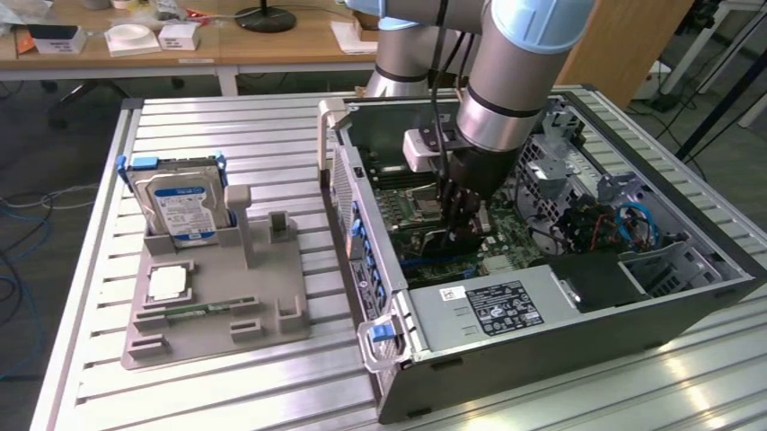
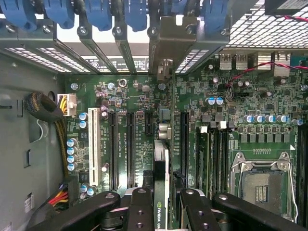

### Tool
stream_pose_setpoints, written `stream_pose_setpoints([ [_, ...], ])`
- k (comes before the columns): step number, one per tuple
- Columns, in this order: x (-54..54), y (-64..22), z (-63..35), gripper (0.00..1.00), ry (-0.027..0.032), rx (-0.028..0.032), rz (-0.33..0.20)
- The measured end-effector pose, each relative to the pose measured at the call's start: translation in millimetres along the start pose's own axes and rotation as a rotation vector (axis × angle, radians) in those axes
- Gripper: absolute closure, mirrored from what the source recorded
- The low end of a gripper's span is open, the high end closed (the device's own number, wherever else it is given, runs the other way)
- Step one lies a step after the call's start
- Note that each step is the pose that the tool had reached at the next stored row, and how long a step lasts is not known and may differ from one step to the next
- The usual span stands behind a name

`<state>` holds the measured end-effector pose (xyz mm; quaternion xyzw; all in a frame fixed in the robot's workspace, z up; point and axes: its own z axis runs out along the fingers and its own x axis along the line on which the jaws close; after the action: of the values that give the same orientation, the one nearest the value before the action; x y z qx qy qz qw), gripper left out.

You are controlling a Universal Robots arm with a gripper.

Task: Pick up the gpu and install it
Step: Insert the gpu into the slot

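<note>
While hanging inside the open computer case (image 1: 671, 305), letting go of the gpu (image 2: 163, 161), edge-on between the two opening fingers (image 2: 139, 209) of the hand (image 2: 161, 204). Neither spread wide nor pressed fully together: partly open around the thin card, with a gap beside it.

Key relation: gpu directly under the hand, between the opening fingers, so no reach to it needed. Long axis parallel to the long black expansion slots (image 2: 130, 144) on the motherboard (image 2: 96, 96), running from the fingers toward the case's rear wall with the blue latches (image 2: 98, 12). Looks to have its silver bracket end (image 2: 167, 36) up at that rear wall, lined with one of the openings. Judging from the wrist view, sits between two slot lines, nearer the long slot (image 2: 184, 144) beside the memory sockets. Can't tell whether seated, touching, or hovering above the board; card edge and slot contact hidden.

Pose in the exterior view: arm coming in from 12 o'clock, forearm near vertical, hand (image 1: 462, 224) pointing straight down onto the board at roughly the middle of the case. CPU socket (image 2: 260, 185) just beside the hand, untouched.

On the counter (image 1: 240, 135), grey fixture (image 1: 215, 314) at 9 o'clock of the case, well apart from the hand, with the hard drive (image 1: 180, 202) upright in it.
</note>
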<state>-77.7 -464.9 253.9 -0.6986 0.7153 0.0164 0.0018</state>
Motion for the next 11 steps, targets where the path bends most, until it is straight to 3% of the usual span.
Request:
stream_pose_setpoints([
  [11, -0.5, 0.2, 1.4, 0.74, 0.0000, 0.0000, 0.000],
])
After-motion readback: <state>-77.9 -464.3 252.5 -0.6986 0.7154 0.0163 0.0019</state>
